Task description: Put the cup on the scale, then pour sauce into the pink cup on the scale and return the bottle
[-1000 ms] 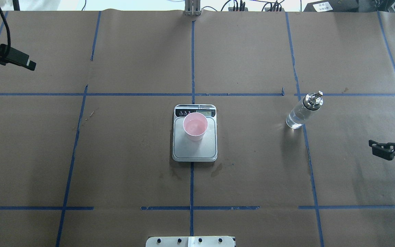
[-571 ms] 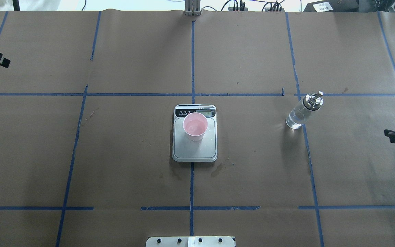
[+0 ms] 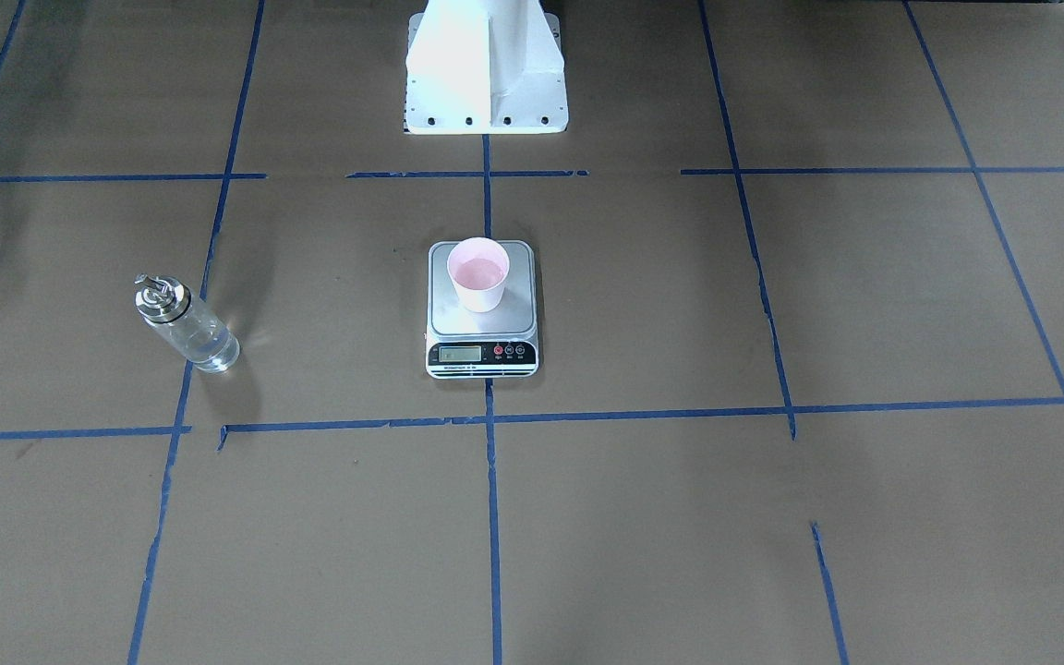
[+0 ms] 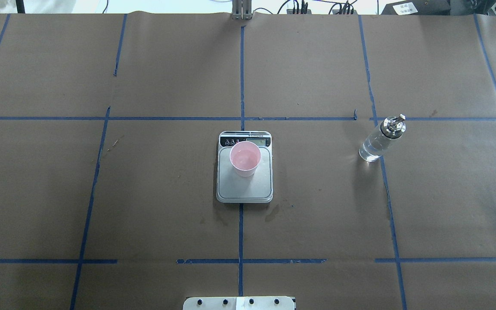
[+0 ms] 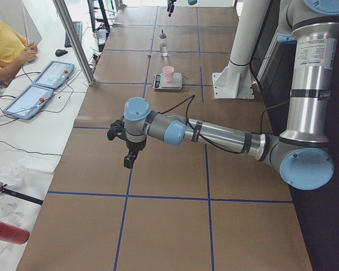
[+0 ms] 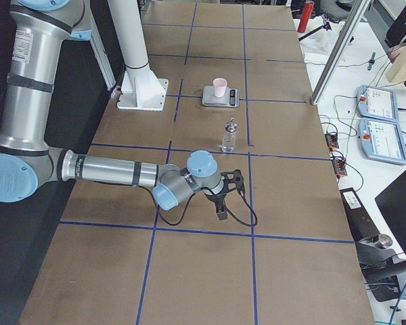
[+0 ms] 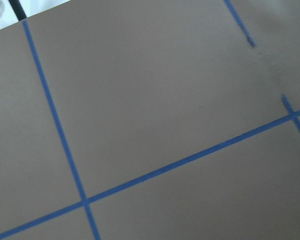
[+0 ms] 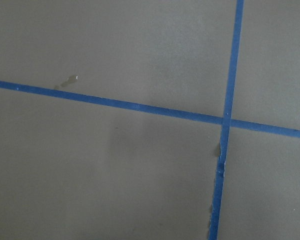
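Judging by the layout, treat the task as at or near completion: hold wide of the work and sweep nothing toward the glass. Find left gripper (image 5: 128,162) hanging tip-down on a long reach; it is open. Locate cup (image 4: 245,158) upright on scale (image 4: 244,187), toward the plate's 12 o'clock end. Locate bottle (image 4: 377,144) upright at 3 o'clock from scale, well apart. Find right gripper (image 6: 220,213) low, likewise reached out; open too.
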`<state>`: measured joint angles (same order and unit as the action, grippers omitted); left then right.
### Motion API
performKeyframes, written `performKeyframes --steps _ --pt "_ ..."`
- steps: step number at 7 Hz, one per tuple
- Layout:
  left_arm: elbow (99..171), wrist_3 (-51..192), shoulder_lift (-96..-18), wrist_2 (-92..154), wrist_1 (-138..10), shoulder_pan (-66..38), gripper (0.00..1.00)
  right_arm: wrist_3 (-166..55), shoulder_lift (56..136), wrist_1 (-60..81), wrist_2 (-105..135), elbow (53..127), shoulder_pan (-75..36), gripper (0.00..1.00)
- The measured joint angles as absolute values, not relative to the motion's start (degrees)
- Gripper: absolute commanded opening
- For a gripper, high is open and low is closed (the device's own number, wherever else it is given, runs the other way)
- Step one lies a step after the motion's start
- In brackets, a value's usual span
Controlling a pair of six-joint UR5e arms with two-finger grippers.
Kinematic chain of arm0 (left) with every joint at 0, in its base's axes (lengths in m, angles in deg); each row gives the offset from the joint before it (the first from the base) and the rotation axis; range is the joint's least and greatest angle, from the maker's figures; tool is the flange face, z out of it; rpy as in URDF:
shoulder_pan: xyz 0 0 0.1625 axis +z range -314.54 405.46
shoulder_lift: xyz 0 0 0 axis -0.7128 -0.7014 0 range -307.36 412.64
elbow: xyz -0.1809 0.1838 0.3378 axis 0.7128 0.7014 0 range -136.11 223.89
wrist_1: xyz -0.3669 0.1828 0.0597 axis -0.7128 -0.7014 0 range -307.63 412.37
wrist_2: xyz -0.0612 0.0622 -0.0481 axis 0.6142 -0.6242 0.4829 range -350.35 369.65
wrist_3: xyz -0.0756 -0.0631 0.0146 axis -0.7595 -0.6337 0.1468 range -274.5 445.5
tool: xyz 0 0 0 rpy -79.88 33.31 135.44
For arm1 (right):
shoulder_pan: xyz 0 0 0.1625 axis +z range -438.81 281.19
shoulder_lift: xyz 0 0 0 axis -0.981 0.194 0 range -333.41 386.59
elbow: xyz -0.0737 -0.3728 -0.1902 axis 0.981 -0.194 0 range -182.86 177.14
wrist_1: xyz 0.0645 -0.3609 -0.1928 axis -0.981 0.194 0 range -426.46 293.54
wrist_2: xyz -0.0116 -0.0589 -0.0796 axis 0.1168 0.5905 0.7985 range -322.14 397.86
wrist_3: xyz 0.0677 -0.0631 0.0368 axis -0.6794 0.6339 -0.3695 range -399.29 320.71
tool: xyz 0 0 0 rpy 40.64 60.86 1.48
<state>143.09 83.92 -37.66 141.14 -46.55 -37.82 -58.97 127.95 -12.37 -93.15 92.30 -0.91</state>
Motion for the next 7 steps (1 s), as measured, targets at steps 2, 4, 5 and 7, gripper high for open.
performKeyframes --steps 2,4,5,7 --pt "140.42 83.97 -36.76 141.33 -46.41 -40.27 1.00 -49.58 122.57 4.80 -96.56 92.94 2.84 1.00" --pt "136.75 84.00 -37.29 145.64 -46.76 -40.66 1.00 -42.33 118.81 16.15 -96.25 92.03 5.23 1.00" --pt "136.11 84.08 -37.02 148.39 -46.93 -40.69 1.00 -40.98 118.13 18.70 -96.33 91.38 5.88 1.00" --pt "135.51 83.92 -37.44 150.10 -47.23 -40.69 1.00 -40.47 117.56 19.84 -96.87 90.16 6.09 1.00"
